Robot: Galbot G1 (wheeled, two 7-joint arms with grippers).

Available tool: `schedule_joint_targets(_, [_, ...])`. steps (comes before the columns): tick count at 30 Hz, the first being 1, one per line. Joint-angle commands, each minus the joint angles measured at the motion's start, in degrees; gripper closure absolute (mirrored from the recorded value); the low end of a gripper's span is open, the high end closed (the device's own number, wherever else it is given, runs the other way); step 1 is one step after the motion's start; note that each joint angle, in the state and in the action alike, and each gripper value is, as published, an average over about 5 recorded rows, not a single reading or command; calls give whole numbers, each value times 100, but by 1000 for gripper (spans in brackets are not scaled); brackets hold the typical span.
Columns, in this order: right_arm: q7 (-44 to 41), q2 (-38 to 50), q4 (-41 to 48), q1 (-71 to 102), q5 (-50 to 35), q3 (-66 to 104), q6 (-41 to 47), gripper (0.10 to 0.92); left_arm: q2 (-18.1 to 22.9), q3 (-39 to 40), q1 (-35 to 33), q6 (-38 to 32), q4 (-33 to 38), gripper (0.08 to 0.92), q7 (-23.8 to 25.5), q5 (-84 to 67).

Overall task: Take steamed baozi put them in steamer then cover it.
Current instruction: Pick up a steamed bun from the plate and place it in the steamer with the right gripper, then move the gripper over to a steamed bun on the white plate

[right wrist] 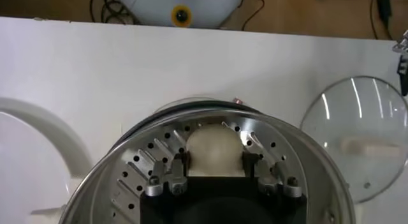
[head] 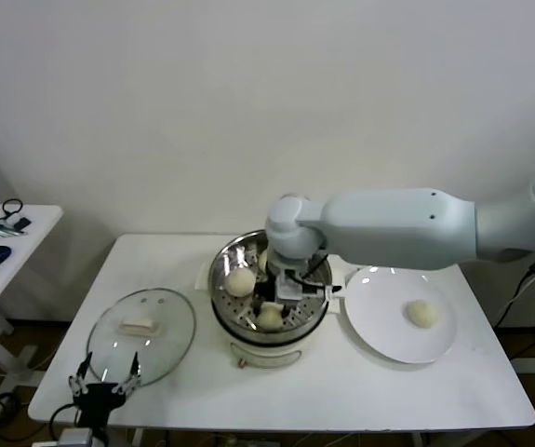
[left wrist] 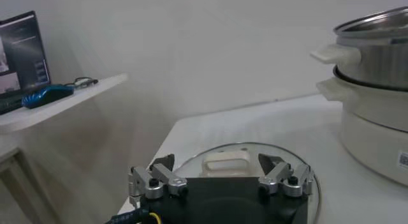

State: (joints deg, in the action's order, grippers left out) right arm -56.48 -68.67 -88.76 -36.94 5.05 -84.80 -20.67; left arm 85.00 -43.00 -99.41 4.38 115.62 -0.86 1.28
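1. Your right gripper is down inside the steamer. Its fingers sit close around a bun on the holed floor, one finger on each side. It looks held or only just set down; you cannot tell which.
2. Two more buns lie in the basket, one on the left side and one at the back, partly behind the arm. A fourth bun waits on the white plate, to the right of the steamer.
3. The glass lid lies flat on the desk, left of the steamer, not yet in use. Your left gripper hovers just beside its near edge, fingers spread wide and empty.
4. Risk: if you lift the right gripper before it opens fully, the soft bun may stick to a finger and come up with it, or roll against its neighbour.
5. Risk: the fingers are near the basket wall, so a slanted exit could knock the rim and shift the steamer.
6. Risk: the lid's handle is a raised loop; a grip on it that is off centre could let the glass tip or slide.
7. Hidden: the right arm covers the back of the basket, so the rear bun is hard to make out. The wrist view does not show the finger pads meeting the dough.
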Motion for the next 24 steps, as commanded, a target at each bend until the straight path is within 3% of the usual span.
schedule_joint_targets(1, [91,-84,86,188,283,-10,-69,433,-2,0,-2,-3,-1,177,-1,-3])
schedule_joint_targets(12, [180,23,304,-3,-196,184,-167,217,18,24,-17,-12,42,177,-16,3])
schedule_joint_targets(19, [-639,631,967,-922,-1908,215,-23,202,40,45,-1,37,53,177,-13,17])
schedule_joint_targets(24, [-1160,1318,1937,-1396,-3501,-126,810,203,11,52,19,136,72,177,3,-32])
